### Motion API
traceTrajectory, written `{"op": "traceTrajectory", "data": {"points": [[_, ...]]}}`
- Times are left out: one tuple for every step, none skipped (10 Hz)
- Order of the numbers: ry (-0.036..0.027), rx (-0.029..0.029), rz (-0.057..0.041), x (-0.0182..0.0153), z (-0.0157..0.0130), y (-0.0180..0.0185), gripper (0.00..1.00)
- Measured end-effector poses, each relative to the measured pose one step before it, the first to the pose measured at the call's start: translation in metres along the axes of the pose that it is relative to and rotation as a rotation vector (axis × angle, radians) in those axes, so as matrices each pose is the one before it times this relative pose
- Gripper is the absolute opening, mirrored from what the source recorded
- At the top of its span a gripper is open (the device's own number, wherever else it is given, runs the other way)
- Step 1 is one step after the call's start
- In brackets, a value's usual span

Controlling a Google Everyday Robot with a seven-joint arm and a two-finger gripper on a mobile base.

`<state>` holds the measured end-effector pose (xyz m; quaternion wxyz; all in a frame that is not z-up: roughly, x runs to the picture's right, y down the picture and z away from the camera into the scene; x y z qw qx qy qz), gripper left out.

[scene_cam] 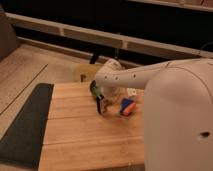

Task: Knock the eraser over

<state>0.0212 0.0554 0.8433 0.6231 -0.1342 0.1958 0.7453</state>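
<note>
A small red-orange and blue block, which I take to be the eraser [127, 107], sits on the wooden table [85, 140] right of its middle. I cannot tell whether it is upright or lying. My gripper [103, 105] hangs from the white arm [135, 77] and is low over the table, just left of the eraser with a small gap. A dark green object [94, 90] shows just behind the gripper, partly hidden by the arm.
A dark mat [25, 125] lies along the table's left side. A round tan stool or seat [86, 72] stands behind the table. A dark wall with a pale rail [75, 35] runs across the back. The arm's white body [180, 125] fills the right side.
</note>
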Motion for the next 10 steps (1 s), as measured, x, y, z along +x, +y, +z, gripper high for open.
{"op": "traceTrajectory", "data": {"points": [[-0.00291,-0.06171,0.0002,-0.00383,0.00237,0.01949,0.0],[-0.00447,-0.10506,0.01036,-0.00715,-0.00115,0.02825,0.0],[0.00122,-0.06067,0.00931,-0.00422,-0.00153,0.01496,0.0],[0.00459,-0.0666,0.01133,-0.00431,-0.00553,0.01644,0.01],[0.00764,-0.04618,0.00447,-0.0013,-0.01113,0.01228,0.04],[0.00454,-0.03263,0.00194,-0.00107,-0.012,0.00764,0.05],[-0.00028,-0.00568,0.00094,-0.00069,-0.00247,0.00128,0.05],[0.00181,-0.0009,-0.00346,0.00109,0.00067,0.00232,0.05],[0.00072,-0.00143,-0.00147,0.00049,0.00011,0.00146,0.05],[-0.00003,0.00062,0.00075,-0.00007,0.00002,-0.00075,0.05]]}}
